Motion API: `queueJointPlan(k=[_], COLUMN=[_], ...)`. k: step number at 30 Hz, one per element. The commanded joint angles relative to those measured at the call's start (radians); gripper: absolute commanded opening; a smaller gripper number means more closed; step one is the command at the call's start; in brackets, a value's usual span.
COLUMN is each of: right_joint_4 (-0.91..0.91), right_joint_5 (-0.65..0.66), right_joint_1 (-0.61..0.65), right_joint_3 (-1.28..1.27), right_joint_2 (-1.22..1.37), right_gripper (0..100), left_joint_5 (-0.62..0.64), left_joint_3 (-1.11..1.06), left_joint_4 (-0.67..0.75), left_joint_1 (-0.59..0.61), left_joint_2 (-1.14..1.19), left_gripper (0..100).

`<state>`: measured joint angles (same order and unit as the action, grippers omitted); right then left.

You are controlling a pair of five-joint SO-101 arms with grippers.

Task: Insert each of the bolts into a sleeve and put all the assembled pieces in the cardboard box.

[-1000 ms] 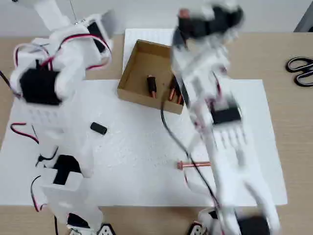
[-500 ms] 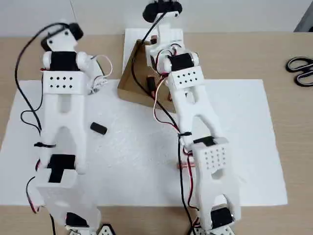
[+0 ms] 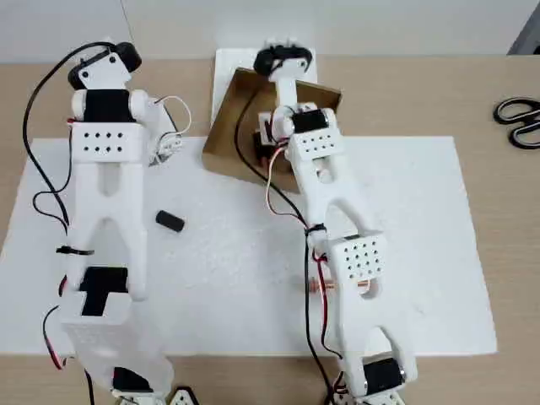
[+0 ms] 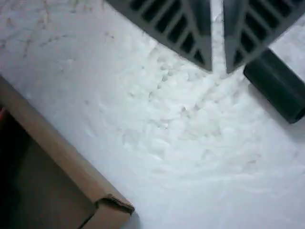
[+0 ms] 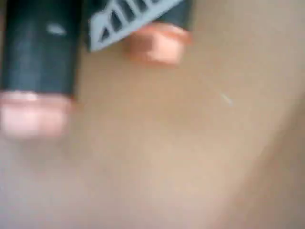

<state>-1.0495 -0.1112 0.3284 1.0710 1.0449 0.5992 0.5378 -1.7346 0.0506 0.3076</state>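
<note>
The cardboard box [image 3: 221,126] stands at the back of the white foam sheet [image 3: 219,278], tilted. My right arm stretches from the front edge into it, with the right gripper [image 3: 270,145] low inside. In the right wrist view a grey part of that gripper [image 5: 136,19] overlaps one black sleeve with a copper bolt head [image 5: 157,43]; a second assembled piece [image 5: 38,47] lies beside it. A loose black sleeve [image 3: 170,221] [image 4: 276,86] lies on the foam. My left gripper [image 4: 217,67] hovers shut and empty just beside it. A bare copper bolt [image 3: 323,285] lies partly under the right arm.
Scissors [image 3: 519,121] lie on the wooden table at the far right. A sheet of white paper [image 3: 240,61] sits under the box's back. The box's corner [image 4: 109,207] is close to the left gripper. Cables [image 3: 42,202] trail along the left arm.
Both arms swung forward from blurred, raised poses. The right arm went down into the box, which now sits tilted. The left arm stretched out along the foam's left side.
</note>
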Motion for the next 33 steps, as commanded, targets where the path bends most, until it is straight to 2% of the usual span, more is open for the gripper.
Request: queueJointPlan(k=[1, 8, 11, 12, 16, 18, 24, 30, 33], right_joint_4=[-0.062, -0.433, -0.648, -0.664, -0.668, -0.671, -0.668, -0.648, -0.628], right_joint_5=[-0.005, -0.006, -0.002, 0.009, 0.198, 0.252, 0.215, 0.221, 0.315], right_joint_1=[0.016, 0.056, 0.051, 0.045, -0.005, -0.008, 0.015, 0.073, 0.076], right_joint_3=[0.117, 0.411, 0.585, 0.618, 0.549, 0.454, -0.101, -0.813, -1.083], right_joint_2=[-0.062, -0.194, -0.257, -0.280, -0.421, -0.503, -0.858, -1.280, -1.437], right_gripper=[29.5, 29.6, 29.6, 29.6, 29.6, 29.6, 29.6, 29.6, 29.6], left_joint_5=[-0.014, -0.018, -0.048, -0.058, -0.080, -0.084, -0.094, -0.284, -0.382], left_joint_3=[0.002, 0.013, 0.048, 0.059, 0.065, 0.053, 0.013, -0.027, -0.145], left_joint_4=[-0.015, -0.015, -0.017, -0.017, -0.017, -0.017, -0.017, -0.018, -0.017], left_joint_1=[-0.003, 0.003, 0.003, 0.000, -0.005, -0.005, -0.005, -0.054, -0.092], left_joint_2=[-0.040, -0.048, -0.092, -0.110, -0.172, -0.184, -0.239, -0.302, -0.351], left_gripper=[1, 1, 1, 1, 1, 1, 1, 1, 1])
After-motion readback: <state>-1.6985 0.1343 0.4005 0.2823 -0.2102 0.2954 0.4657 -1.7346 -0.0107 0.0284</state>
